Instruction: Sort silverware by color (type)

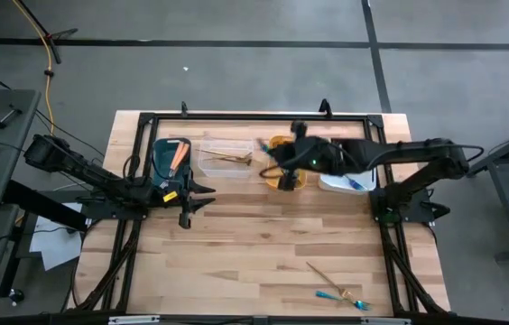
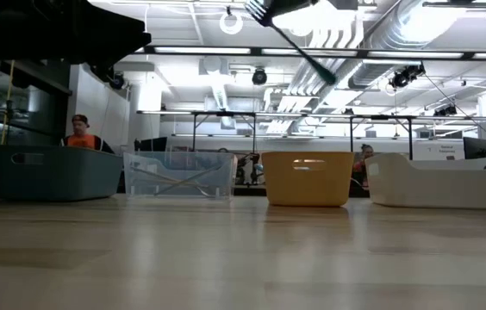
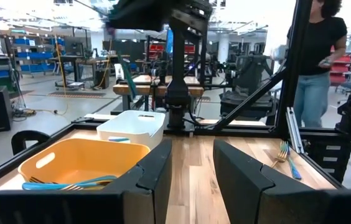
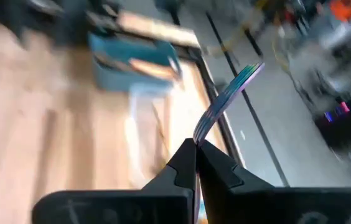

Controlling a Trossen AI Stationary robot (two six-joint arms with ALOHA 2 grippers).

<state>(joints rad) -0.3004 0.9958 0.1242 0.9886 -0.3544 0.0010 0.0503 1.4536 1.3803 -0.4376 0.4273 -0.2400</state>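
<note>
My right gripper (image 4: 197,142) is shut on a thin utensil (image 4: 228,96) with a shimmering blue-green handle, high above the table over the yellow bin (image 1: 288,173). In the low view the utensil (image 2: 303,52) slants down from the gripper at the picture's top. My left gripper (image 3: 191,174) waits open near the teal bin (image 1: 171,158), with nothing between its fingers. A few gold and teal pieces of silverware (image 1: 336,284) lie flat on the table near its front right. My right gripper pinches one end of the utensil's handle (image 4: 199,134) between its two fingertips. The utensil sticks out past the fingers, along their line, curving slightly. It is lifted clear of the table and the bins.
Four bins stand in a row along the far edge: teal with orange-handled pieces (image 1: 178,153), clear (image 1: 226,158) with gold ones, yellow with teal-blue ones (image 3: 70,182), white (image 1: 349,181). A black frame (image 1: 254,117) rims the table. People stand beyond the table.
</note>
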